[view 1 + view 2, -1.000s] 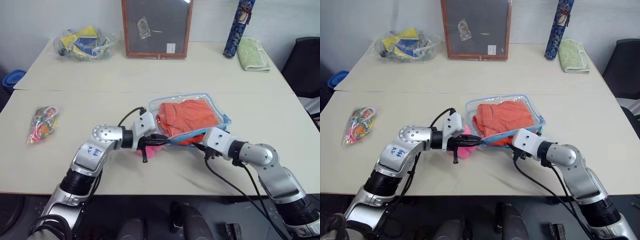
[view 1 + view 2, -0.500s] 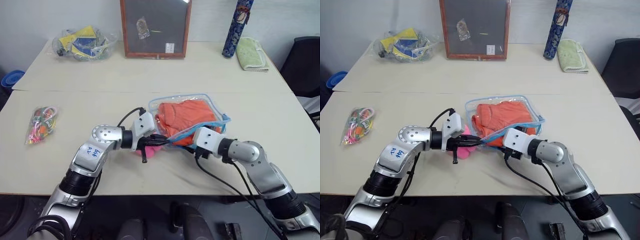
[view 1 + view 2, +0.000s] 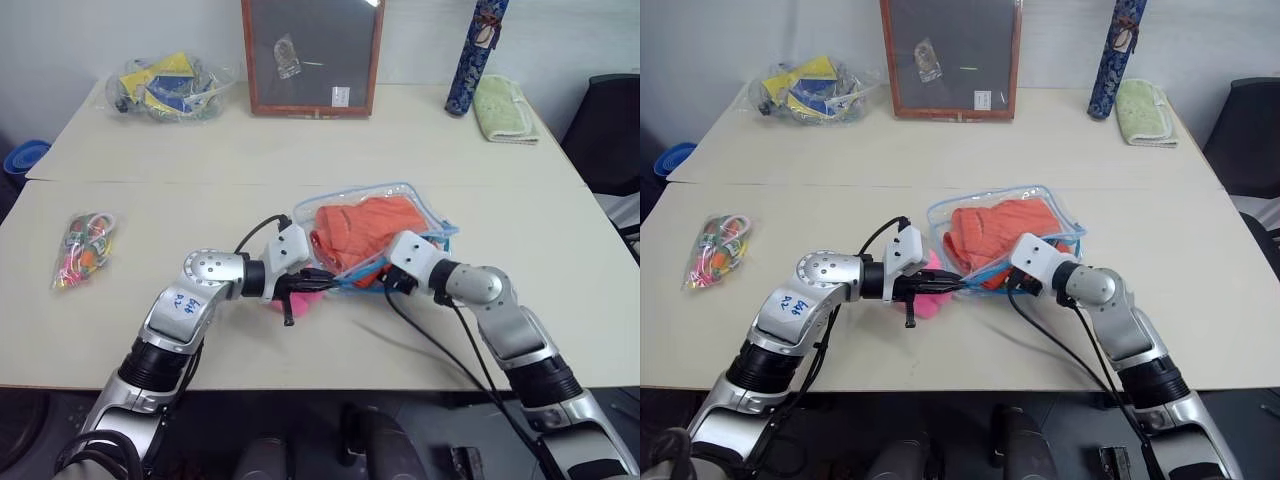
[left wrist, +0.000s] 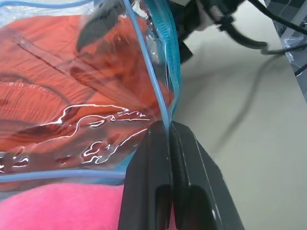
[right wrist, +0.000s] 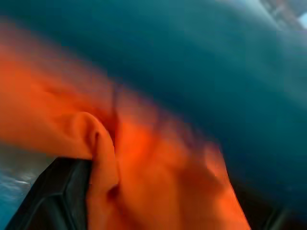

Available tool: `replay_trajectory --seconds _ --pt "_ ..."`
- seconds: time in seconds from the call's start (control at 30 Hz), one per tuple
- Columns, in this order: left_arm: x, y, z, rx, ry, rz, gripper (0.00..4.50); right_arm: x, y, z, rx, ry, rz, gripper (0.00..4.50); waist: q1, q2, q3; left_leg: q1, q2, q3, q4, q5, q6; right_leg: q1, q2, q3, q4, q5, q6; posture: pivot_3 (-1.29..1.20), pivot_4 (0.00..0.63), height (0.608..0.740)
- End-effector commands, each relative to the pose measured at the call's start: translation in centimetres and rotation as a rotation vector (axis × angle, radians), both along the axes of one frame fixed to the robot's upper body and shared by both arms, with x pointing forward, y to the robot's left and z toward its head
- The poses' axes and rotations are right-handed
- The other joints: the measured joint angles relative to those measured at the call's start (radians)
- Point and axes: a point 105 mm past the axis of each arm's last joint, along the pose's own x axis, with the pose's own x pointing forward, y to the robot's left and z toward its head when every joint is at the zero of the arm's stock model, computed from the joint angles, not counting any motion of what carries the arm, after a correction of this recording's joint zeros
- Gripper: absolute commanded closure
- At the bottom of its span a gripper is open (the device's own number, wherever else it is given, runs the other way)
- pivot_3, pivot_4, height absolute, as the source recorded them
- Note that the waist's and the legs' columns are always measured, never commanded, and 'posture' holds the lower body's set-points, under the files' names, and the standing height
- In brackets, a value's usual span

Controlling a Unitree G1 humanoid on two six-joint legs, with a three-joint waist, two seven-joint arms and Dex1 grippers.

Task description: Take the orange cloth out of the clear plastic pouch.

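Left gripper has its two black fingers pressed together on the blue zipper edging of the clear plastic pouch, pinching the near lip and holding the mouth up off the table. Right gripper reaches into that mouth from the opposite side with its fingers spread, one dark finger lying against a fold of the orange cloth, which sits wholly inside the pouch just ahead of both grippers. I judge nothing is gripped on the right yet. My main worry is closing on the plastic wall along with the fabric, so that pulling drags the whole pouch; the left pinch is on a thin edge and could slip free under that load. Since the cloth fills the pouch nearly corner to corner, I'd expect it to bunch at the opening and jam. The pink fluffy ball lies directly under the left gripper and could snag. Outward there is good room: bare table on the right gripper's outer side and back toward me for the withdrawal, while the framed board, the bag of yellow and blue items, the packet of bands, the green towel and the blue tube all stand well apart.
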Motion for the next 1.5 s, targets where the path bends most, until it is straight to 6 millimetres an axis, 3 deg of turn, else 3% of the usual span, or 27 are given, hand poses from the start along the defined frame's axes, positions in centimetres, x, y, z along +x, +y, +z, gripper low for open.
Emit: replay_trajectory --seconds 0.03,0.1,0.2,0.47,0.5,0.57,0.8,0.9,0.97,1.17,1.33,1.5 --pt "-0.4 -0.1 0.6 0.0 -0.038 -0.023 4.5 1.0 -3.5 -2.9 -0.162 0.016 -0.137 0.73 -0.001 0.0 0.0 0.0 0.0 0.0 0.0 0.0 0.0 0.0 0.0 0.0 0.0 0.0 0.0 0.0 0.15 0.74" --pt "-0.4 0.0 0.6 0.0 -0.038 -0.022 4.5 1.0 -3.5 -3.4 -0.164 0.024 -0.137 0.9 -0.003 0.0 0.0 0.001 0.0 0.0 0.0 0.0 0.0 0.0 0.0 0.0 0.0 0.0 0.0 0.0 0.15 0.74" --pt "-0.4 0.0 0.7 0.0 -0.042 -0.021 4.5 0.6 -2.9 -4.2 -0.142 0.06 -0.112 1.6 -0.002 0.0 0.0 0.001 0.0 0.0 0.001 0.0 0.0 0.002 0.0 0.0 0.0 0.0 0.0 0.0 0.15 0.74" --pt "0.1 0.0 0.7 -0.005 -0.052 0.007 4.5 -0.8 -2.6 -4.5 -0.137 0.075 -0.057 4.37 0.002 0.0 -0.001 0.001 0.0 0.0 0.001 0.0 0.0 0.001 -0.001 0.0 0.0 0.0 0.0 0.0 0.15 0.74" --pt "0.2 0.1 0.7 -0.004 -0.055 0.016 4.5 -1.0 -2.5 -4.4 -0.14 0.071 -0.044 4.48 0.003 0.0 -0.001 0.001 0.0 -0.001 0.001 0.0 0.0 0.001 -0.001 0.0 0.0 0.0 0.0 0.0 0.15 0.74" --pt "0.9 0.1 0.7 -0.002 -0.062 0.055 4.5 -2.6 -1.8 -4.0 -0.162 0.065 0.041 4.48 0.008 0.0 -0.001 0.001 0.0 -0.001 0.001 0.0 0.0 0.001 -0.001 0.0 0.0 0.0 0.0 0.0 0.15 0.74" --pt "3.7 0.8 0.9 -0.002 -0.102 0.203 4.5 -10.9 0.6 -1.7 -0.17 0.098 0.42 4.48 0.008 0.0 -0.001 -0.001 0.0 -0.002 -0.001 0.0 0.0 0.001 0.001 -0.002 -0.002 0.0 0.0 0.0 0.15 0.74" --pt "4.9 1.2 1.0 0.004 -0.121 0.259 4.5 -14.3 0.0 -2.1 -0.242 0.144 0.56 4.48 0.009 0.0 -0.001 0.0 0.0 -0.001 -0.001 0.0 0.0 0.001 0.001 -0.001 -0.003 0.0 0.0 0.0 0.15 0.74" --pt "5.8 1.5 1.1 0.007 -0.129 0.303 4.5 -16.2 -1.8 -3.1 -0.335 0.217 0.601 4.48 0.01 0.0 -0.001 0.0 0.0 -0.001 -0.001 0.0 0.0 0.002 0.001 -0.001 -0.003 0.0 0.0 0.0 0.15 0.74" --pt "7.5 2.6 1.2 0.027 -0.151 0.382 4.5 -16.8 -5.6 -3.3 -0.373 0.265 0.484 4.48 0.01 -0.002 0.0 0.0 0.0 0.0 -0.002 0.0 0.0 0.004 0.001 0.0 -0.003 0.0 0.0 0.0 0.15 0.74" --pt "6.8 2.8 0.9 0.061 -0.143 0.339 4.5 -14.1 -10.7 -2.9 -0.385 0.227 0.178 4.48 0.009 -0.002 0.0 0.0 0.0 0.001 -0.001 0.0 0.0 0.004 0.0 0.001 -0.002 0.0 0.0 0.0 0.15 0.74" --pt "6.7 4.0 1.3 0.099 -0.174 0.368 4.5 -13.2 -15.9 -2.9 -0.384 0.221 -0.039 4.48 0.01 -0.002 0.0 0.0 0.0 0.001 -0.002 0.0 -0.001 0.004 0.0 0.001 -0.002 0.0 0.0 0.0 0.15 0.74"
